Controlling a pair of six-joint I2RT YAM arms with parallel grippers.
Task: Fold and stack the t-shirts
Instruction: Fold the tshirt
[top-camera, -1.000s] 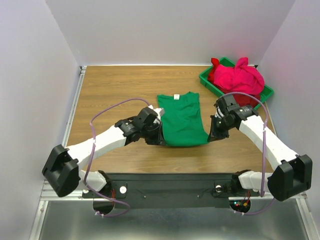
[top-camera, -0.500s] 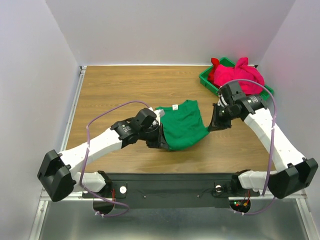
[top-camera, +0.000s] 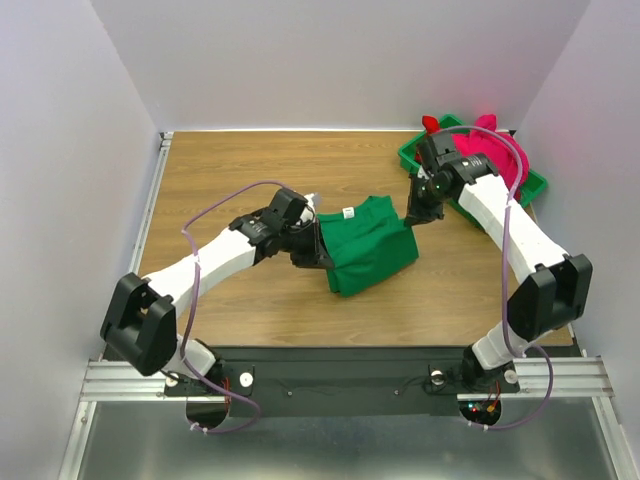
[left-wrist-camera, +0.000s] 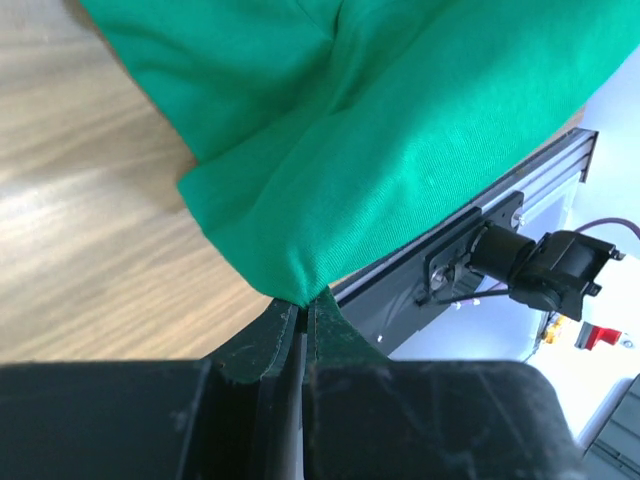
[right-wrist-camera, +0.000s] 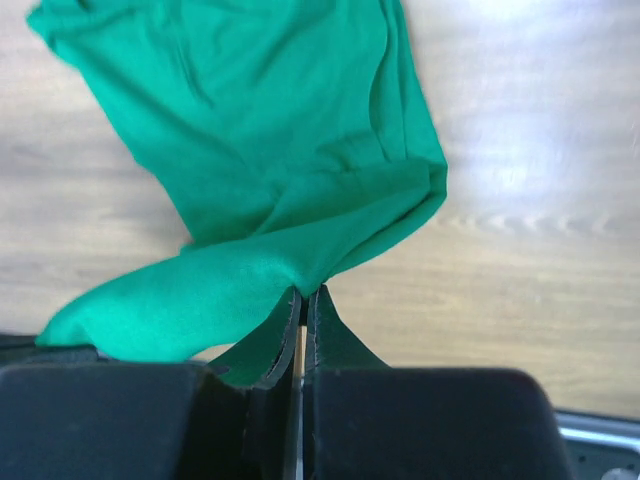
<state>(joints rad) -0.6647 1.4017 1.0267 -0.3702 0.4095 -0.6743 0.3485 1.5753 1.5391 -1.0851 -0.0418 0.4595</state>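
Top view, green t-shirt (top-camera: 370, 245): lies in the middle of the table (top-camera: 220, 170), bunched and partly doubled over, its white neck label (top-camera: 349, 212) showing at the far end.
Top view, left gripper (top-camera: 322, 255): at the shirt's left near corner, fingers pinched on the cloth.
Top view, right gripper (top-camera: 413, 217): at the shirt's right side, nearer the far edge than the left one, also clamped on green cloth.
Top view, other shirts: the pink t-shirt (top-camera: 495, 150) is heaped in the green bin (top-camera: 537, 186) at the far right corner, partly behind the right arm. A darker red shirt (top-camera: 429, 125) peeks out at the bin's far edge.
Left wrist view, left gripper (left-wrist-camera: 300, 312): jaws closed tight on a folded corner of the green t-shirt (left-wrist-camera: 400, 130), which fans out from the pinch above the table (left-wrist-camera: 90, 230).
Right wrist view, right gripper (right-wrist-camera: 303, 300): jaws closed on a gathered corner of the green t-shirt (right-wrist-camera: 270, 130). The cloth rises in a ridge from the table (right-wrist-camera: 530, 150) to the pinch.
Step in hand: probably the lengthwise fold of the first shirt, hem end lifted toward the collar end.
Progress: early, with nothing stacked and two shirts waiting in the bin.
Next move calls for: bringing both corners level over the collar end, keeping the cloth taut between them, laying it flat, then letting go together so the edge lands straight.
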